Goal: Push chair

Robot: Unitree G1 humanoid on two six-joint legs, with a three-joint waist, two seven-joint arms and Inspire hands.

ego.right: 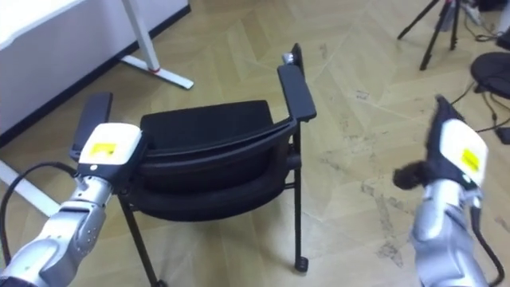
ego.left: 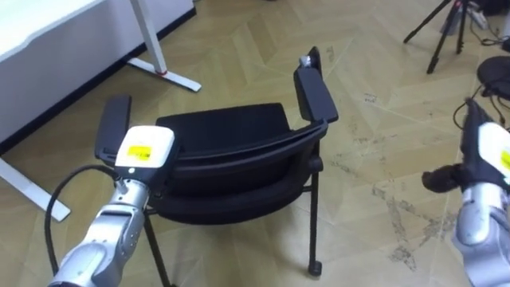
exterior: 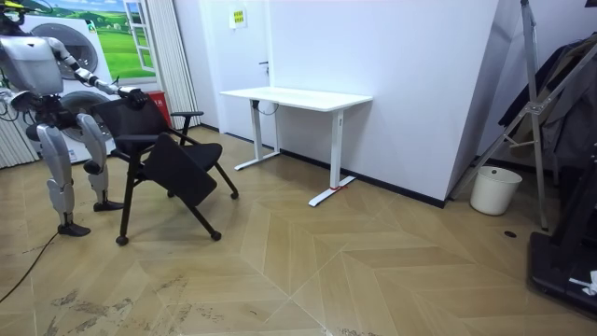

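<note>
Heads up: the black chair (ego.left: pixel 227 127) stands on the floor right in front of you, with the white desk (ego.left: pixel 48 24) ahead-left. Your left hand (ego.left: pixel 145 150) is against the left end of the backrest (ego.left: pixel 255 150). Its fingers are tucked out of sight, so I can't tell if it's got a grip. Your right hand (ego.left: pixel 486 159) hangs well off to the right, touching nothing, and its fingers are unclear too. Push one-handed like this and I reckon the chair pivots on its caster (ego.left: pixel 315 269) toward the desk leg (ego.left: pixel 155 48).

One black chair (ego.left: pixel 231 159) counted, two armrests (ego.left: pixel 315 92) noted on it, one white desk (exterior: pixel 297 97) seen, one white bucket (exterior: pixel 494 189) logged, one tripod (ego.left: pixel 443 40) made out, possibly, far corner unclear.
</note>
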